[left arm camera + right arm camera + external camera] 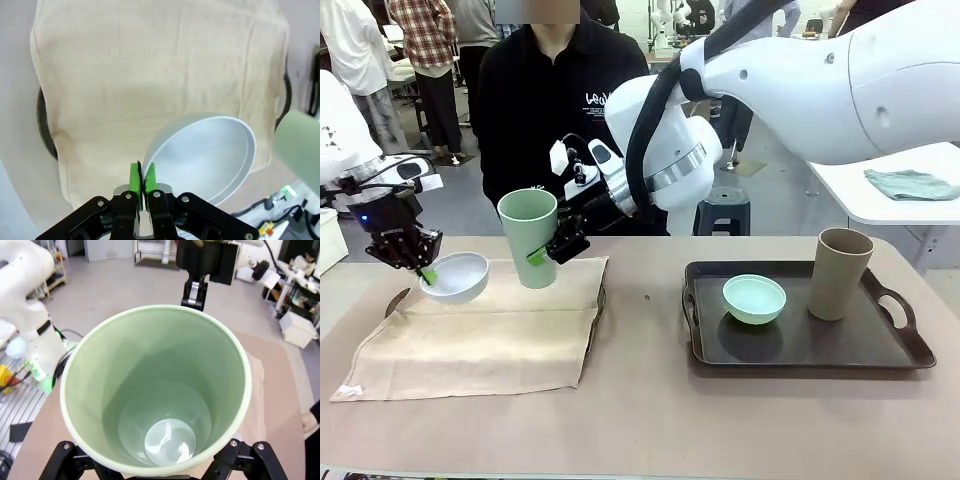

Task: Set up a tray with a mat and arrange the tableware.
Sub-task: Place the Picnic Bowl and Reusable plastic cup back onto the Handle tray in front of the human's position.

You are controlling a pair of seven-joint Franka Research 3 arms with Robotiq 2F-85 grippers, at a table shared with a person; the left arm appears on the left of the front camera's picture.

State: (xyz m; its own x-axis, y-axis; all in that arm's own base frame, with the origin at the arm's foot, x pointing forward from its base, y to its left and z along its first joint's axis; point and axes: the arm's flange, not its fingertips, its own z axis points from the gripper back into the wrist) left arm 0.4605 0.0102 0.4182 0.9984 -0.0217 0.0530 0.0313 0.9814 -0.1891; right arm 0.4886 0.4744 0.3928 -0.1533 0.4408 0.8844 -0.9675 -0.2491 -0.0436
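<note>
Bowl (457,277), white, hangs tilted by its rim from the clamped left pincer (426,272), just above the far left corner of the mat (490,335). The right pincer (548,252) grips the leaning mint cup (528,235) just beside it, to the right.

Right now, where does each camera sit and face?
Front view: from the robot's side, facing the person across the table; left hand pinches the white bowl, right hand holds the mint green cup.
Left wrist view: down its own fingers at that bowl over the mat.
Right wrist view: into that cup; left arm beyond.
All share the cup.
</note>
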